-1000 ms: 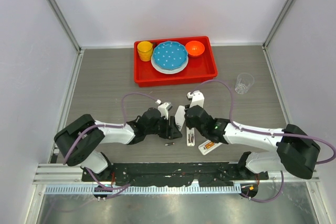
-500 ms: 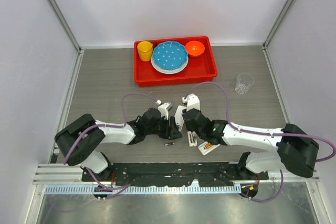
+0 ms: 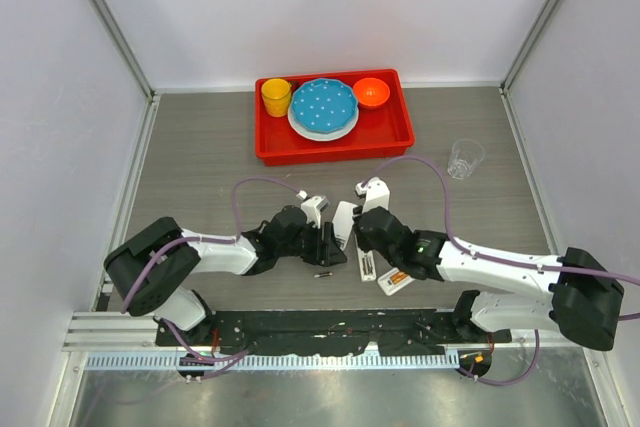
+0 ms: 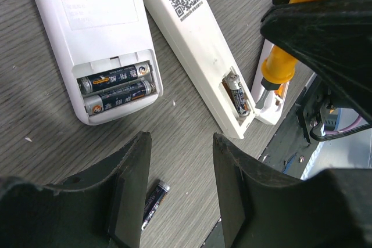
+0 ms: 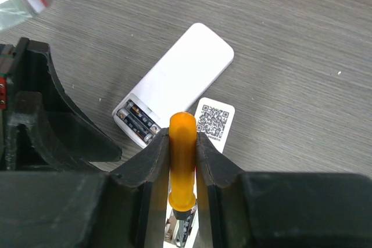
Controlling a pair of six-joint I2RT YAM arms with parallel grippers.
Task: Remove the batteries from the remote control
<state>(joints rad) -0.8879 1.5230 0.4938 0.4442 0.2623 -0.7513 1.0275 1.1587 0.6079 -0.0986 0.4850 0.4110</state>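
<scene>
Pinching screwdriver [image 5: 182, 126], right hand [image 5: 182, 146] nearly closed

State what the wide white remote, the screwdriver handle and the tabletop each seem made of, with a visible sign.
The wide white remote: probably moulded plastic, matt and smooth, with rounded edges. The screwdriver handle: likely plastic, glossy orange, catching light at its end. The tabletop: grey wood-grain pattern, perhaps laminate; fine streaks run along it.

Overhead camera looks down; both close wrist cameras share the wider remote [image 4: 96, 33].
</scene>
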